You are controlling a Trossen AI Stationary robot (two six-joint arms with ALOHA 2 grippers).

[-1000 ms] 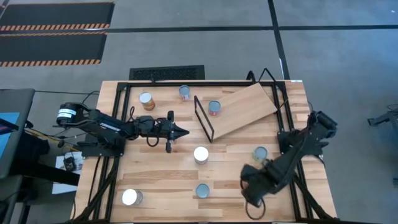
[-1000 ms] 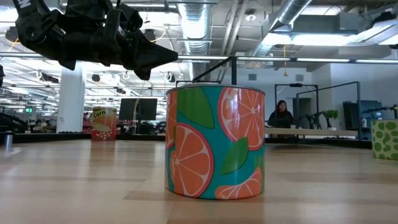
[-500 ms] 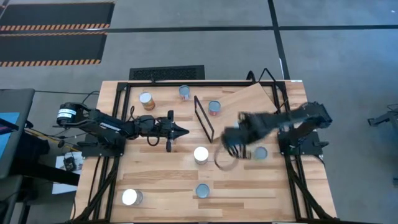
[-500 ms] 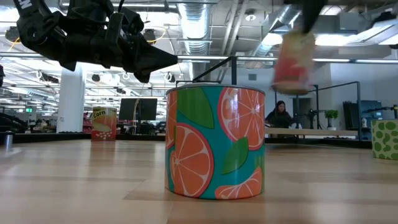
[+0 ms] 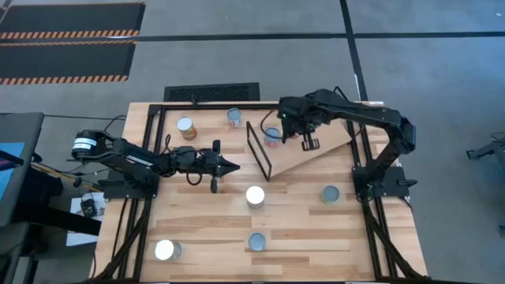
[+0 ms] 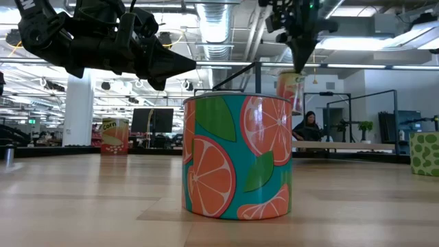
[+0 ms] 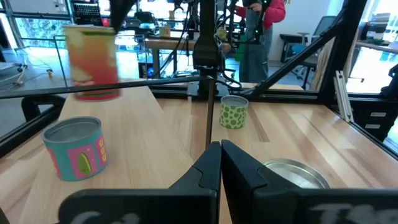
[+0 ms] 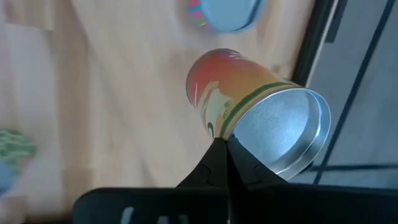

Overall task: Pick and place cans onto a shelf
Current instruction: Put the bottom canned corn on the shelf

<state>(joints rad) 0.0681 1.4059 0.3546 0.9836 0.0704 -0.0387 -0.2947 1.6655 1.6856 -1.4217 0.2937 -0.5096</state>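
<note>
My right gripper (image 6: pixel 296 65) reaches over the shelf (image 5: pixel 316 134), a tilted light-wood board with a black wire frame (image 5: pixel 259 150) at its lower end. It is shut on a can with a red, yellow and green label and a silver top (image 8: pixel 249 124). This can also shows in the low view (image 6: pixel 289 89) and the left wrist view (image 7: pixel 93 62). In the high view the gripper (image 5: pixel 296 130) hides it. A teal can (image 7: pixel 74 149) stands on the shelf board. My left gripper (image 5: pixel 233 166) is shut and empty, above the table left of the frame. My right gripper meets the can at its silver-topped end, beside the rim (image 8: pixel 233 134). The fingers close together there; how they grip the rim I cannot tell. The fingers point down from above. The can hangs below them, lifted clear above the shelf.
Other cans stand on the table: a white-topped one (image 5: pixel 254 196), one near the front (image 5: pixel 256 241), one at front left (image 5: pixel 166 250), a green dotted one (image 5: pixel 330 194) and two at the far edge (image 5: pixel 185 126) (image 5: pixel 234 117). A black frame borders the table.
My right gripper has swung fast from the table's near right part up and toward the far edge, carrying the can through the air, and now stands over the shelf near the teal can.
</note>
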